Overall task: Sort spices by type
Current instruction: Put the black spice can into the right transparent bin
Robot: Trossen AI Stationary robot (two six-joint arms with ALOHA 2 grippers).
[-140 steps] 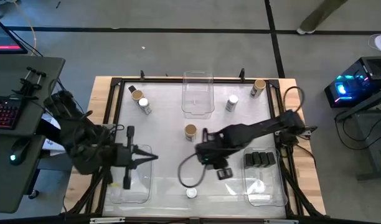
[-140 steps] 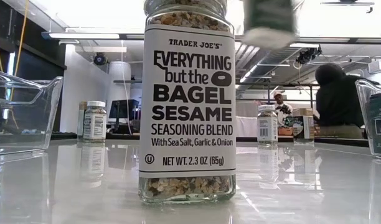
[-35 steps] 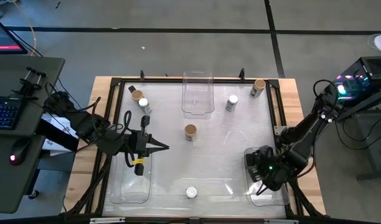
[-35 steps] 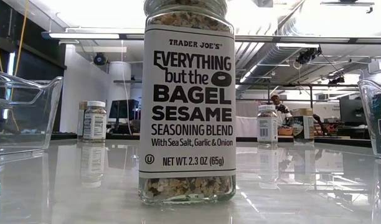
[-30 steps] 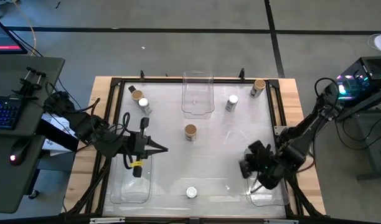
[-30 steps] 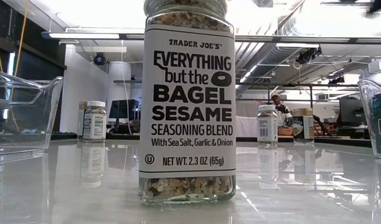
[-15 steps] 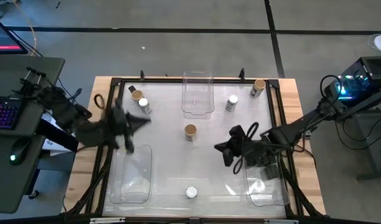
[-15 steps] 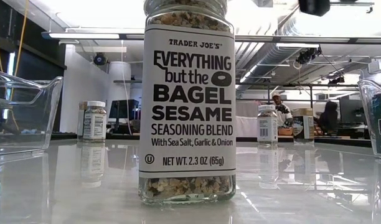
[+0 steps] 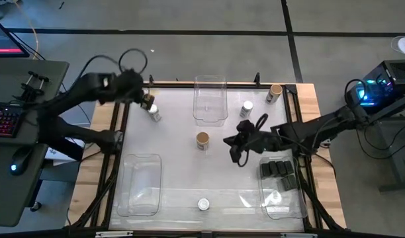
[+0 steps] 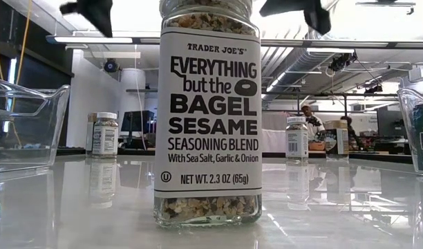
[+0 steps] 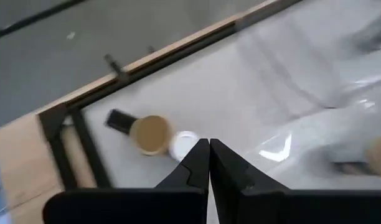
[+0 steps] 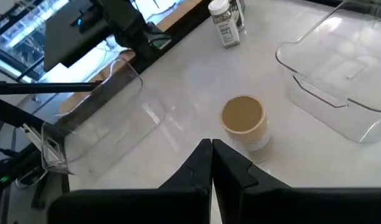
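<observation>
Right tool (image 9: 237,153): my right arm reaches in over the middle of the tabletop (image 9: 176,142); its fingers (image 12: 210,163) are pressed together and carry nothing.
Right target: a tan-lidded jar (image 12: 243,121) stands upright just ahead of that tool, alone in the open centre.
Left tool (image 9: 147,99): my left arm hovers at the far left corner, fingers (image 11: 208,163) pressed together, empty.
Left target: a second tan-lidded jar (image 11: 149,133) touches a white-lidded jar (image 11: 183,144), with a black box (image 11: 118,119) just beside them.
Step in hand: I judge both arms are approaching fresh pickups, with nothing held.
Next move: each tool must spread its fingers before it can descend around a lid.
Sorted so far: black boxes (image 9: 276,170) sit in the right bin (image 9: 285,206); the left bin (image 9: 137,198) and the far middle bin (image 9: 210,114) look empty.
Loose spices: a white-lidded jar (image 9: 246,108) and a tan-lidded one (image 9: 274,92) stand near the far right; the bagel seasoning jar (image 10: 209,111) stands at the near edge.
Progress: early, I judge.
</observation>
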